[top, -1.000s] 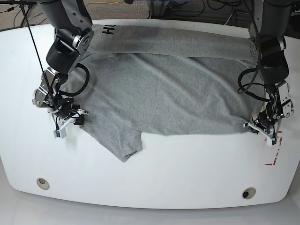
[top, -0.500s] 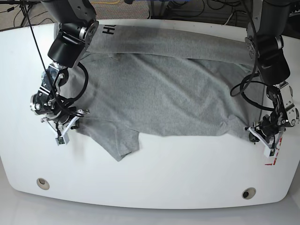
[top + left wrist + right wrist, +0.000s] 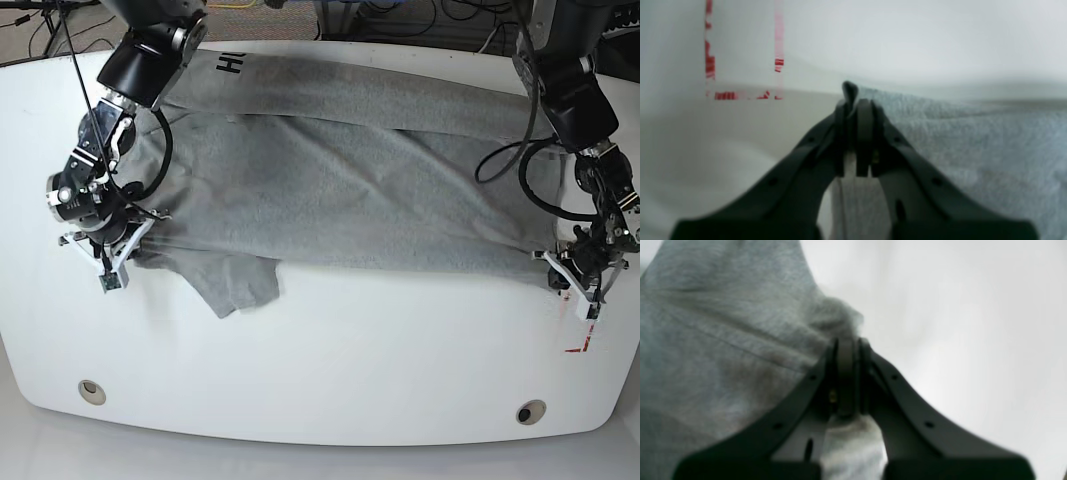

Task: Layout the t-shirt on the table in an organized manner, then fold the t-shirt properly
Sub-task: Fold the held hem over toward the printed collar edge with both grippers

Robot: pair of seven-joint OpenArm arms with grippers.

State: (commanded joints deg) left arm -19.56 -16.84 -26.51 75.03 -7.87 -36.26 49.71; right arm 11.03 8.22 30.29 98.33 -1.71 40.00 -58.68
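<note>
Near edge of the white bench (image 3: 330, 380): two round grommet holes, one toward each front corner (image 3: 91, 390) (image 3: 530, 411); a red-and-white mark (image 3: 580, 335) on the surface just below the left tool; bare bench between these and the garment. Grey t-shirt (image 3: 350, 205) lies spread across the middle of the bench, its near hem pulled into a fairly straight line from side to side; a short sleeve (image 3: 240, 285) hangs past that line as a loose flap, toward the right tool's side. Right tool (image 3: 108, 262) on the base view's left, low at the bench, fingers pressed together on the shirt's corner; right wrist view confirms: dark fingers closed with a bunched wad of grey cloth (image 3: 840, 320) nipped between them, more fabric trailing off to the left of that view. Left tool (image 3: 578, 290) on the base view's right, likewise pinching the opposite hem corner; left wrist view shows the fingers shut on a thin fold of cloth (image 3: 849, 91), shirt stretching away to the right, red mark (image 3: 743, 95) on the bench just beside. Farther back: a fold runs across the shirt's far portion, creases slanting over the body; black lettering (image 3: 232, 64) partly visible at the far edge, near the right arm (image 3: 145, 60); cables beyond the bench.
</note>
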